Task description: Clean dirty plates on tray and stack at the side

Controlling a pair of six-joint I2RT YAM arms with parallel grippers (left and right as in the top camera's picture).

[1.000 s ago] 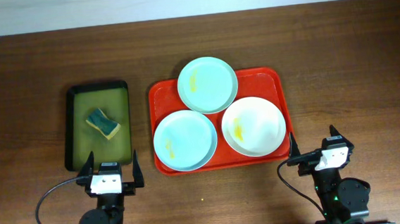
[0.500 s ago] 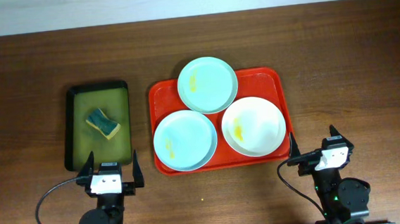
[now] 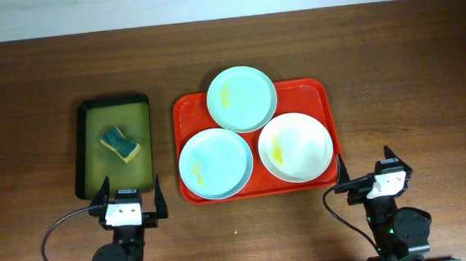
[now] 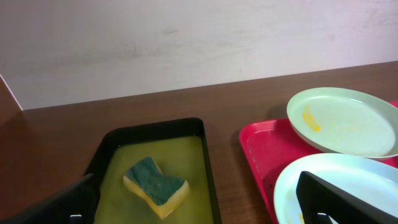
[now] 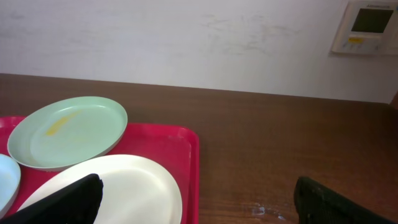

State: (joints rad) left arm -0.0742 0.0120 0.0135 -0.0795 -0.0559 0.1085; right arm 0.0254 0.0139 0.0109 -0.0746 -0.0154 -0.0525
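The red tray [image 3: 312, 88] holds three plates. The pale green plate [image 3: 241, 99] lies at the back with a yellow smear and sits close to the other two. The pale blue plate [image 3: 215, 163] lies front left and the white plate [image 3: 296, 147] front right, both smeared yellow. The left wrist view shows the green plate [image 4: 345, 121], the blue plate [image 4: 339, 186] and the tray [image 4: 255, 149]. The right wrist view shows the green plate [image 5: 68, 130], the white plate [image 5: 115, 190] and the tray [image 5: 161, 140]. My left gripper [image 3: 127, 193] and right gripper [image 3: 364, 165] are open and empty at the table's front edge.
A black-rimmed olive-green tray [image 3: 94, 178] stands left of the red tray and holds a green-and-yellow sponge [image 3: 120, 143], which also shows in the left wrist view [image 4: 155, 185]. Bare brown table [image 3: 411, 93] lies to the right of the red tray.
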